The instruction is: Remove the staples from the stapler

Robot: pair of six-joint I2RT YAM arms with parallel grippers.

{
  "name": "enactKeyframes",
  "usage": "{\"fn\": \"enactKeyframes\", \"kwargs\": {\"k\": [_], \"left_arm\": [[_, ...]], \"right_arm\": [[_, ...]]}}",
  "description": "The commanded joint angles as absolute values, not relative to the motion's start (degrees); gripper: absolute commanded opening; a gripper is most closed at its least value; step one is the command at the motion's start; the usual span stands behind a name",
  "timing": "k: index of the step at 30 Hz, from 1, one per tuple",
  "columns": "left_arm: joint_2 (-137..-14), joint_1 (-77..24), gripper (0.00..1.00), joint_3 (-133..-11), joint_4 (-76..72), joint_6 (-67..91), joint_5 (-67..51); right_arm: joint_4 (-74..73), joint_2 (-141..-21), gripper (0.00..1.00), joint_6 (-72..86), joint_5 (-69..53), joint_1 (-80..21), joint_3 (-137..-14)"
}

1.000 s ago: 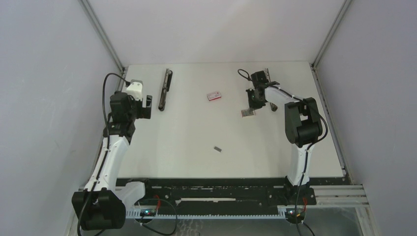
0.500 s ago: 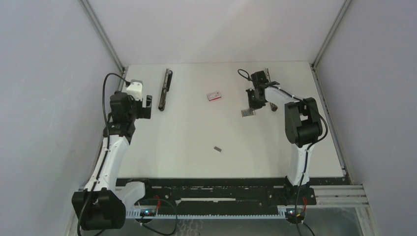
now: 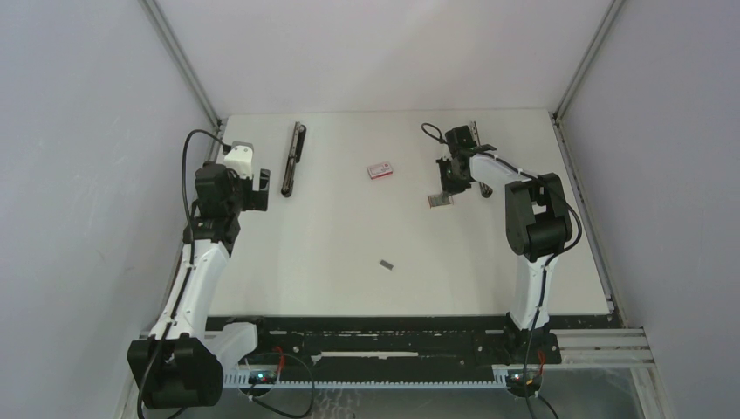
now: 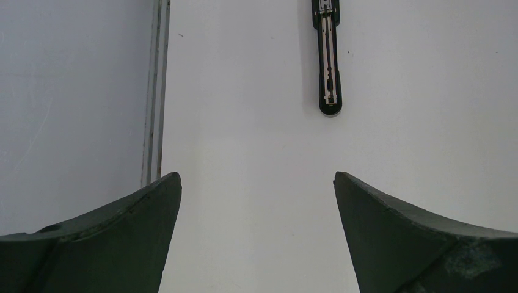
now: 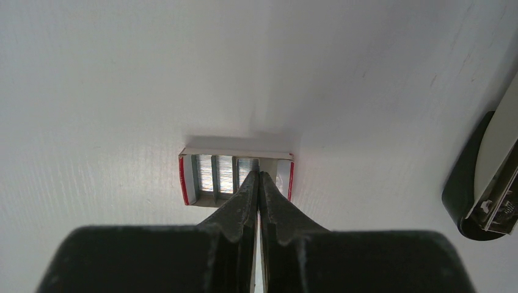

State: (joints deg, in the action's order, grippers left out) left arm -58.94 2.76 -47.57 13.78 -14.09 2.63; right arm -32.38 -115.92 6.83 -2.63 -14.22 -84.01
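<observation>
Looking over the white bench [image 3: 349, 227], I see the black stapler [image 4: 328, 58] opened flat, well ahead of my left pincer [image 4: 256, 177], jaws wide and holding nothing. My right pincer [image 5: 258, 175] is pressed fully together, tips over a red-edged tray [image 5: 182, 180] of grey staples [image 5: 217, 174]; another grey strip [image 3: 387, 264] lies alone mid-bench. Print on the small red-and-white box [image 3: 380, 170] is too small to read.
</observation>
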Motion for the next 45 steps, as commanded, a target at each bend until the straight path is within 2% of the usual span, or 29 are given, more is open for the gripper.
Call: {"fn": "enactKeyframes", "kwargs": {"k": [1, 37, 45], "left_arm": [[-58.7, 2.9, 1.0, -46.2, 11.2, -13.2, 1.8], [-58.5, 2.9, 1.0, -46.1, 11.2, -13.0, 1.6], [-58.6, 2.9, 1.0, -46.1, 11.1, -13.0, 1.6]], "right_arm": [[-31.4, -115.8, 0.0, 5.8, -2.4, -14.3, -83.8], [-31.9, -116.8, 0.0, 4.8, -1.4, -15.6, -84.0], [-31.9, -116.9, 0.09, 5.2, -1.4, -15.7, -84.4]]}}
